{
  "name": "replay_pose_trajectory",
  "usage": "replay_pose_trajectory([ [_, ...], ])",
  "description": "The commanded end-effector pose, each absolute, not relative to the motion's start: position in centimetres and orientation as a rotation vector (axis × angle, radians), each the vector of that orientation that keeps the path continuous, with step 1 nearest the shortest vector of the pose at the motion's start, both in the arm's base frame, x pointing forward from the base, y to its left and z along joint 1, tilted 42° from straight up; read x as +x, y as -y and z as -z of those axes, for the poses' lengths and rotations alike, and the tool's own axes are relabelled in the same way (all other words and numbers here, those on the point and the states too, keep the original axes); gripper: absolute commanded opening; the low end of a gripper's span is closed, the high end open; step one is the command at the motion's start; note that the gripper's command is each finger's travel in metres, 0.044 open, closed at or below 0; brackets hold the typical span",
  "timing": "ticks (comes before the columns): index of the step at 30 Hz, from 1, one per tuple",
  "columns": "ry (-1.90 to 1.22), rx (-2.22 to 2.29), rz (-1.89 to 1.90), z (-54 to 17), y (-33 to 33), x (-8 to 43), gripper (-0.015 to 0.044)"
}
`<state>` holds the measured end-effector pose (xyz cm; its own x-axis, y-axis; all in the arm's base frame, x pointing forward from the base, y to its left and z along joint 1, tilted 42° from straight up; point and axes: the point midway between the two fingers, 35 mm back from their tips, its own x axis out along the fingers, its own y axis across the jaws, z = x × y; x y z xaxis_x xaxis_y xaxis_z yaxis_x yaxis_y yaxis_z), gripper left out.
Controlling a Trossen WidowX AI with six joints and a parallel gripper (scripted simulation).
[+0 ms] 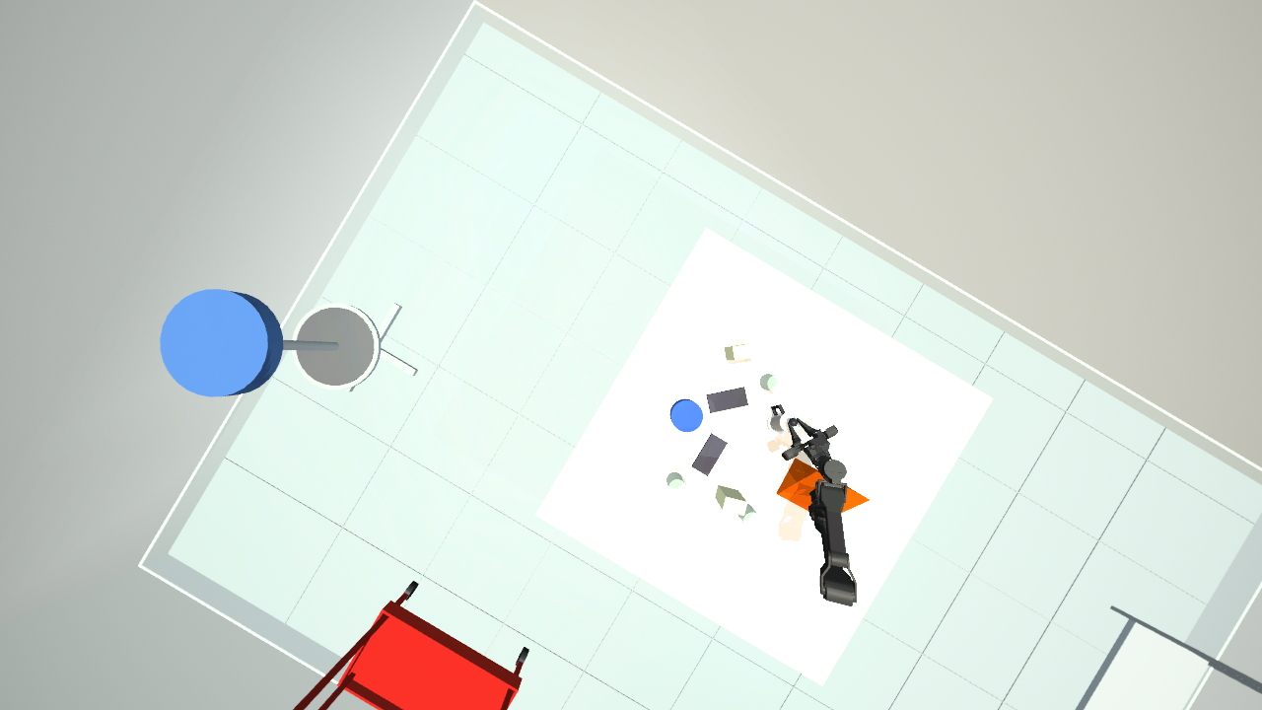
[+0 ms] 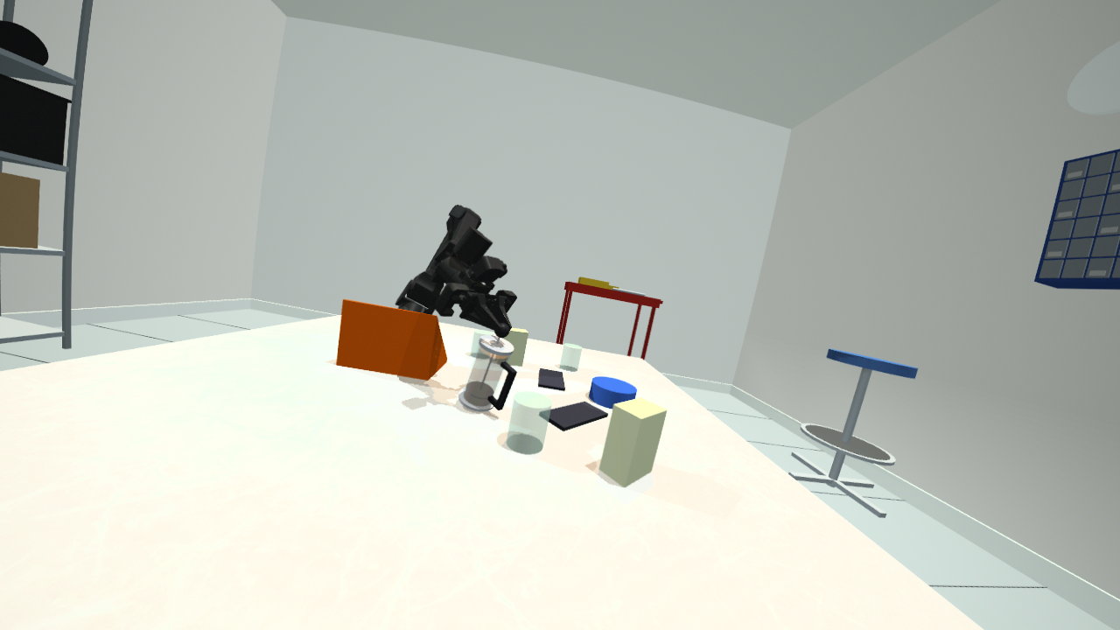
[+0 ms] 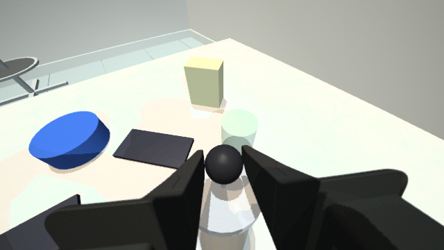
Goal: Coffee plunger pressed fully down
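Gripping the black plunger knob [image 3: 223, 164], the gripper [image 3: 223, 163] has its jaws closed on either side of it, directly above the French press [image 2: 486, 377]. The press stands upright on the white table [image 2: 234, 470], its black handle pointing to the right in the exterior view, just right of the orange wedge [image 2: 388, 339]. Nearer lie a translucent green cup [image 2: 528, 423], a dark flat slab [image 2: 577, 414], a blue disc [image 2: 612, 389] and a pale yellow block [image 2: 633, 441].
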<state>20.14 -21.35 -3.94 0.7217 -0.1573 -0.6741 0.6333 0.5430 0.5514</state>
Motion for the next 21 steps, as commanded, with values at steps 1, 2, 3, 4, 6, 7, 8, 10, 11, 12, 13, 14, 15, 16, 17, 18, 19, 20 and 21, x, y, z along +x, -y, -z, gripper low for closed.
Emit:
replay_pose_trajectory([
  [1, -0.612, 0.881, 0.505, 3.99, 21.28, 20.13, 0.0114],
  [2, -0.612, 0.881, 0.505, 3.99, 21.28, 20.13, 0.0114],
  [3, -0.612, 0.881, 0.505, 3.99, 21.28, 20.13, 0.0114],
  [4, -0.612, 0.881, 0.505, 3.99, 21.28, 20.13, 0.0140],
  [6, -0.612, 0.881, 0.505, 3.99, 21.28, 20.13, 0.0193],
  [7, -0.612, 0.881, 0.505, 3.99, 21.28, 20.13, 0.0219],
  [8, -0.612, 0.881, 0.505, 3.99, 21.28, 20.13, 0.0245],
  [10, -0.612, 0.881, 0.505, 3.99, 21.28, 20.13, 0.0298],
  [11, -0.612, 0.881, 0.505, 3.99, 21.28, 20.13, 0.0324],
  [12, -0.612, 0.881, 0.505, 3.99, 21.28, 20.13, 0.0350],
  [13, -0.612, 0.881, 0.505, 3.99, 21.28, 20.13, 0.0376],
  [14, -0.612, 0.881, 0.505, 3.99, 21.28, 20.13, 0.0403],
  [15, -0.612, 0.881, 0.505, 3.99, 21.28, 20.13, 0.0429],
  [16, -0.612, 0.881, 0.505, 3.99, 21.28, 20.13, 0.0440],
  [17, -0.612, 0.881, 0.505, 3.99, 21.28, 20.13, 0.0440],
  [18, -0.612, 0.881, 0.505, 3.99, 21.28, 20.13, 0.0440],
  [19, -0.613, 0.881, 0.505, 3.85, 21.39, 20.07, 0.0440],
  [20, -0.615, 0.882, 0.505, 3.60, 21.58, 19.95, 0.0440],
  [21, -0.617, 0.882, 0.505, 3.22, 21.85, 19.78, 0.0440],
])
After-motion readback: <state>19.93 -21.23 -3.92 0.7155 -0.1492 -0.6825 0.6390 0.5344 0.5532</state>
